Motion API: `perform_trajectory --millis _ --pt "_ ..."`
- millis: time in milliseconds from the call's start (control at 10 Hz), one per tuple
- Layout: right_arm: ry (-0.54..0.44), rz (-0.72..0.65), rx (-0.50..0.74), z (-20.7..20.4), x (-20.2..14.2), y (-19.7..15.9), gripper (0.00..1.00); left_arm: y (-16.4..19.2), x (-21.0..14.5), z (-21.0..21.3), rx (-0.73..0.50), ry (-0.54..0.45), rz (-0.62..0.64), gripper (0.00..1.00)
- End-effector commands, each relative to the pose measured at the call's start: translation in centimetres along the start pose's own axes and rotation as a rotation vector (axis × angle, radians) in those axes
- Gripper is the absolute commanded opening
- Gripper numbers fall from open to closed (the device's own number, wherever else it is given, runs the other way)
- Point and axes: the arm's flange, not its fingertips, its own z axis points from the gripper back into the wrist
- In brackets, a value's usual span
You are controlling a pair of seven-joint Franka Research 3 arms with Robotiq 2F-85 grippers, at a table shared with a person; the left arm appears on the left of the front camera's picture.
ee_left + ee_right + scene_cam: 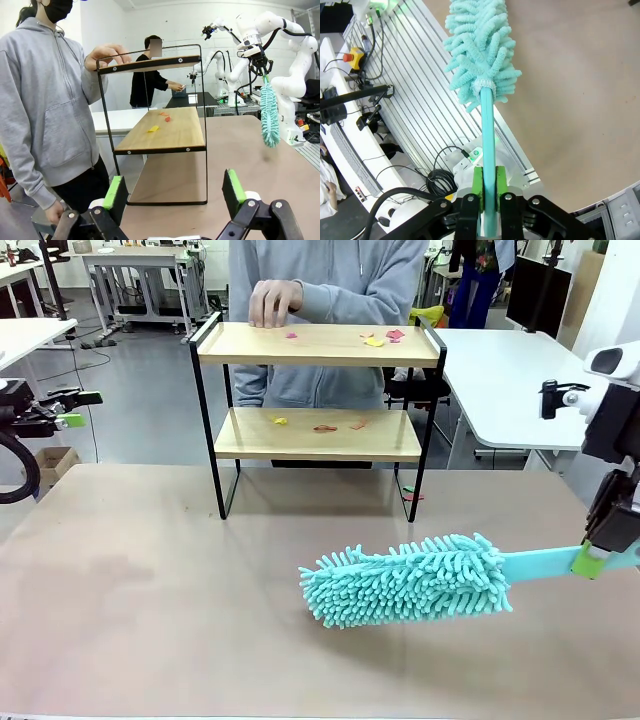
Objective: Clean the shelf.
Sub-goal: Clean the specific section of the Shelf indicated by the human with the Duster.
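The shelf point(250, 435) stands at the far middle of the desk point(150, 590), with coloured scraps point(375, 340) on both boards and a person point(330, 280) touching its top board. Nearer, the teal duster point(410, 580) stretches level over the desk, its handle clenched in the right hand point(592, 562). The left hand point(80, 408) hangs released and empty, well off to the left.
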Motion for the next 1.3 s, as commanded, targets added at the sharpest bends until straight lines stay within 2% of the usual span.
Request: perform_trajectory --millis 0,900,1200 --pt "-0.013 -0.012 0.004 0.2 0.5 0.3 0.13 -0.2 0.4 0.0 0.001 -0.002 -0.005 1.00" --pt "0.000 0.000 0.000 0.0 0.0 0.0 0.13 -0.2 0.4 0.0 0.001 -0.002 -0.005 1.00" --pt "-0.116 -0.016 -0.019 7.7 0.4 2.3 0.13 -0.2 0.4 0.0 0.001 -0.002 -0.005 1.00"
